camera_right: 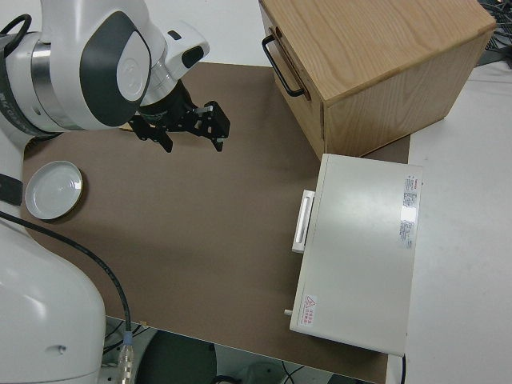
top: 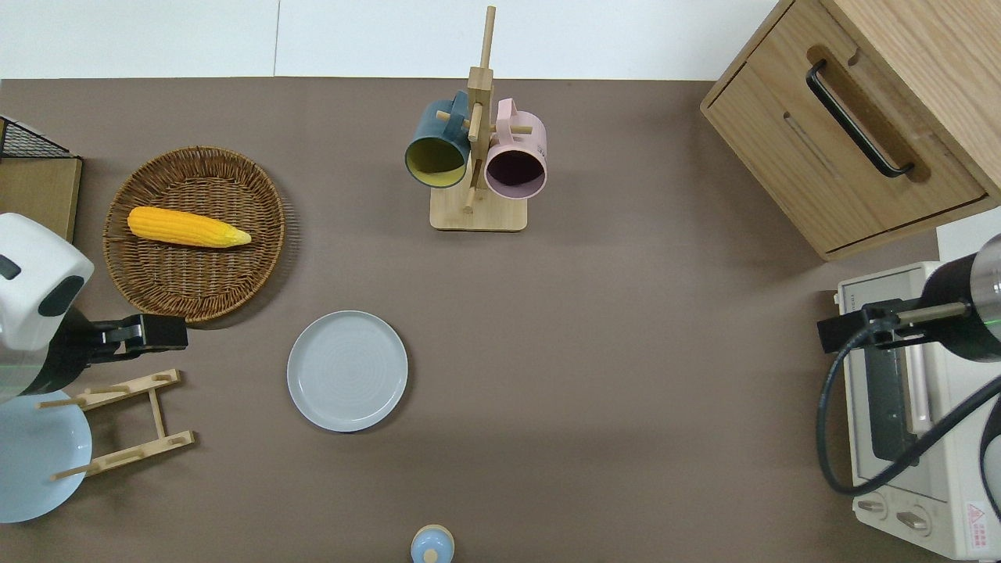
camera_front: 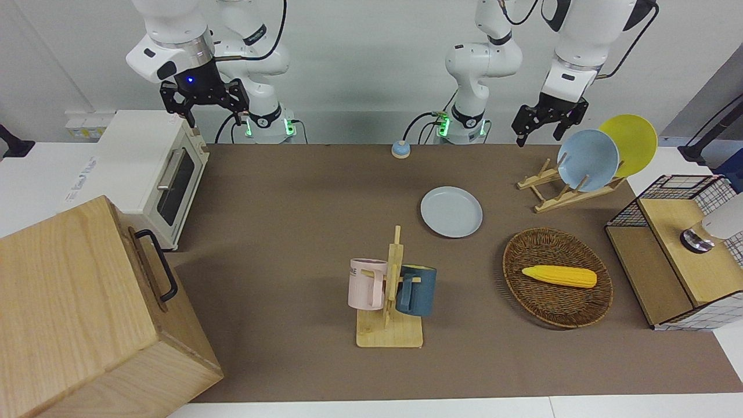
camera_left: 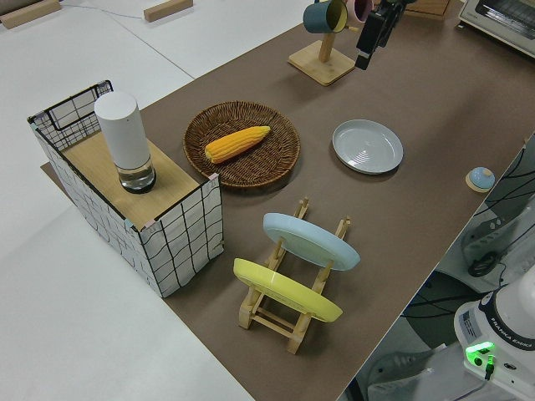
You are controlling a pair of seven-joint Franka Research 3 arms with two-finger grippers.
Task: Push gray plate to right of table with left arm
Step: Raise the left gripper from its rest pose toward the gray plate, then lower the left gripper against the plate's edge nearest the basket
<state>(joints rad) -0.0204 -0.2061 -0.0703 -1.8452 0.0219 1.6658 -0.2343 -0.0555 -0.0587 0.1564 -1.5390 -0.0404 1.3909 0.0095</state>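
Pale gray-blue, the gray plate (top: 347,371) lies flat on the table (top: 626,328), nearer to the robots than the wicker basket (top: 195,234) and the mug stand (top: 477,211), beside the wooden plate rack (top: 125,422). The left gripper (camera_front: 544,125) hangs over the rack, clear of the plate, jaws apart and empty. The right arm is parked.

Robot lab staged as a kitchen

Two white arms (camera_front: 482,64) are bolted at one edge of a long table (camera_front: 290,191) with a brown mat, against a bare white wall with cables in view. Kitchen props are laid out on it: a toaster oven (camera_front: 154,174), mug rack (camera_front: 390,290), plate rack (camera_front: 566,188), basket (camera_front: 557,278) with corn (camera_front: 560,276), wooden cabinet (camera_front: 87,313).
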